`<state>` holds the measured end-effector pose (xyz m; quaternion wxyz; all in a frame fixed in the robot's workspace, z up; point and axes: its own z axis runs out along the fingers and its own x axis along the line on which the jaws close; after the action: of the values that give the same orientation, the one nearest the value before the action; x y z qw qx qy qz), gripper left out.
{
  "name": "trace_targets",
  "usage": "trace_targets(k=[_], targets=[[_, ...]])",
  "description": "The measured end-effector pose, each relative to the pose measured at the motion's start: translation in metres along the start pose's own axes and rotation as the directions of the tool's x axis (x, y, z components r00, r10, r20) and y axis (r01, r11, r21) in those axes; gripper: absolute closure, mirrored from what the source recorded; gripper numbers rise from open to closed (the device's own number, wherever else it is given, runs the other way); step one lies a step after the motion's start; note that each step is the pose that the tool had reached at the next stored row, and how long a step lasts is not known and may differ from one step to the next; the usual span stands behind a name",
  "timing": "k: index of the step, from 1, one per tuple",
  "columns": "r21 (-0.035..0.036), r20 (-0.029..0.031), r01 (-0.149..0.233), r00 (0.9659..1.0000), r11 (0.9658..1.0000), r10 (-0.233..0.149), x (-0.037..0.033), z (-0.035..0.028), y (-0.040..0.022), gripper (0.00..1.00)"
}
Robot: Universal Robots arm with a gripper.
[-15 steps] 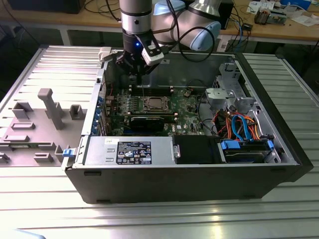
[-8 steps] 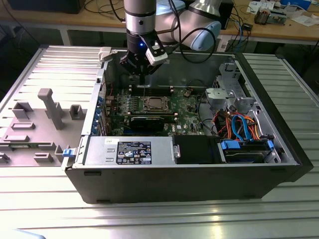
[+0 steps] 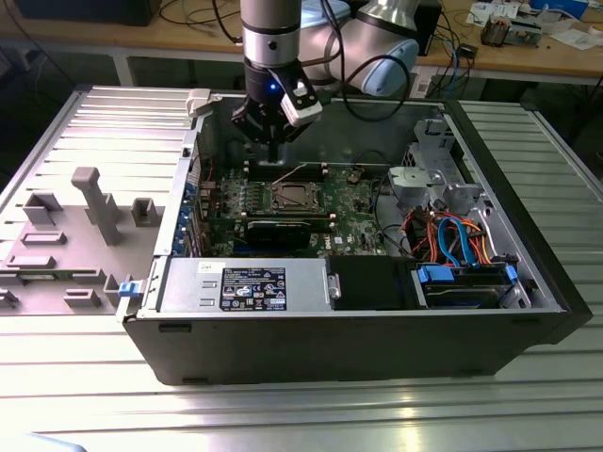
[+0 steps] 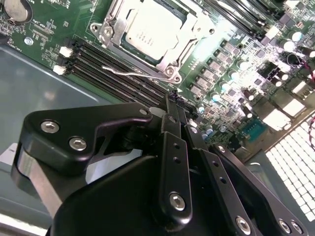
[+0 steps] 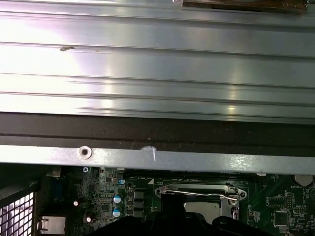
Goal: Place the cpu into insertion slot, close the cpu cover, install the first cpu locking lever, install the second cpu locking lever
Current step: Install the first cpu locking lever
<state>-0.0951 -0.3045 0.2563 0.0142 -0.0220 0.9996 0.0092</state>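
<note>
Exterior view is showing one arm hanging its tool over the far part of the board, inside the open case that is lying on its side on the metal table. The slot is lying just beside the tool tip, toward the camera and a little to the exterior view's right, and lower than the tip; the two are not touching.

In the second wrist view the tool's fingers are pressing together and are gripping nothing. The cpu is already sitting flat in the slot, and the cover is lying down around it, so its silver top is showing through the window. A thin wire lever is sticking up at an angle from the slot's corner, with its long axis running across the tool's line of approach. It is not hooked.

I am counting one cpu, one slot, one cover, one tool and one clear lever; a second lever I cannot make out for sure
</note>
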Motion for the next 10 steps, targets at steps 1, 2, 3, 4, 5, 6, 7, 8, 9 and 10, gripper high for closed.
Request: trace_targets(k=[1, 2, 3, 4, 5, 6, 7, 8, 9, 10], targets=[[0.0001, -0.0001, 0.0, 1.0, 1.0, 0.0, -0.0007, 0.0008, 0.0, 0.89], [0.0001, 0.0, 0.0, 1.0, 1.0, 0.0, -0.0011, 0.0015, -0.0001, 0.89], [0.0, 0.0001, 0.0, 1.0, 1.0, 0.0, -0.0011, 0.002, -0.0001, 0.89], [0.0001, -0.0001, 0.0, 1.0, 1.0, 0.0, -0.0012, 0.0026, -0.0001, 0.89], [0.0003, -0.0002, 0.0, 1.0, 1.0, 0.0, -0.0012, 0.0028, -0.0001, 0.89], [0.0001, 0.0, 0.0, 1.0, 1.0, 0.0, -0.0012, 0.0033, -0.0001, 0.89], [0.0001, 0.0, 0.0, 1.0, 1.0, 0.0, -0.0012, 0.0038, -0.0001, 0.89], [0.0001, 0.0, 0.0, 1.0, 1.0, 0.0, -0.0012, 0.0038, -0.0001, 0.89], [0.0001, 0.0, 0.0, 1.0, 1.0, 0.0, -0.0012, 0.0038, -0.0001, 0.89], [0.0001, 0.0, 0.0, 1.0, 1.0, 0.0, -0.0012, 0.0038, -0.0001, 0.89]])
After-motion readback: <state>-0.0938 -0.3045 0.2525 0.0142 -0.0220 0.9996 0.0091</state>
